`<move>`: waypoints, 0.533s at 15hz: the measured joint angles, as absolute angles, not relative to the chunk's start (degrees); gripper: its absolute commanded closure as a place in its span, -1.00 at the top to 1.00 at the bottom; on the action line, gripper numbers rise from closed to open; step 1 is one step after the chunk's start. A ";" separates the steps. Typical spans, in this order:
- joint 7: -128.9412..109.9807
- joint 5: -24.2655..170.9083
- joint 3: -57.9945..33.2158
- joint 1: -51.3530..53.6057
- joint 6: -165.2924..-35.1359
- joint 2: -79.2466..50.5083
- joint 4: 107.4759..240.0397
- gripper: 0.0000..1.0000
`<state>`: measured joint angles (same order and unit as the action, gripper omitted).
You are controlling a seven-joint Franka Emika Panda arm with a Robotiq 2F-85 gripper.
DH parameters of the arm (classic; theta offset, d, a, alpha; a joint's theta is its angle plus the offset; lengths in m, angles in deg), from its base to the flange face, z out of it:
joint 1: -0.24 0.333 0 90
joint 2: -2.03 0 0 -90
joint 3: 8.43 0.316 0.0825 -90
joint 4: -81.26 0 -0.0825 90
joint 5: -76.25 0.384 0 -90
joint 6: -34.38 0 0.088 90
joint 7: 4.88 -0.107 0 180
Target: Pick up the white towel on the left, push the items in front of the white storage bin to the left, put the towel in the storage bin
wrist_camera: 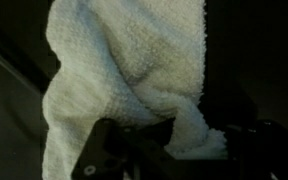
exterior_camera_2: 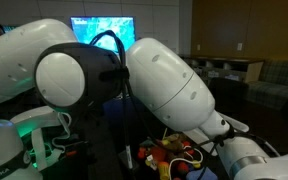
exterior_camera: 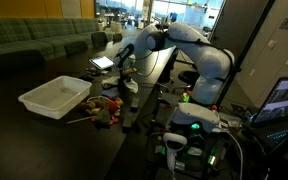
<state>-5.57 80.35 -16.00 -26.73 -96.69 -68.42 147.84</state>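
In the wrist view the white towel [wrist_camera: 134, 70] fills most of the frame and is held in my gripper [wrist_camera: 174, 140], whose dark fingers are shut on its bunched fabric. In an exterior view my gripper [exterior_camera: 123, 66] holds the towel [exterior_camera: 127, 84] on the dark table, to the right of the white storage bin [exterior_camera: 32, 100]. Several small colourful items [exterior_camera: 101, 108] lie to the right of the bin, just below and left of the towel. The same items show partly in an exterior view [exterior_camera_2: 176, 156], behind the arm.
A tablet [exterior_camera: 102, 63] lies further back on the table. Green sofas [exterior_camera: 34, 42] stand behind it. The robot base with green lights [exterior_camera: 189, 122] and cables sit at the right. The arm [exterior_camera_2: 164, 85] blocks most of an exterior view.
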 measured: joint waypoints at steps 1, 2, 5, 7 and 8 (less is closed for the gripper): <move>-4.60 80.23 -15.62 -26.56 -96.82 -68.27 148.34 -0.95; -3.74 80.14 -15.31 -26.28 -97.20 -67.94 149.22 -0.95; -2.19 79.95 -15.01 -25.00 -99.96 -65.17 154.66 -0.92; -2.14 79.72 -15.22 -24.02 -102.84 -61.94 159.77 -0.93; -2.24 79.56 -15.60 -23.41 -104.49 -60.14 162.34 -0.93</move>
<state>-2.24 79.56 -15.60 -23.41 -104.49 -60.14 162.34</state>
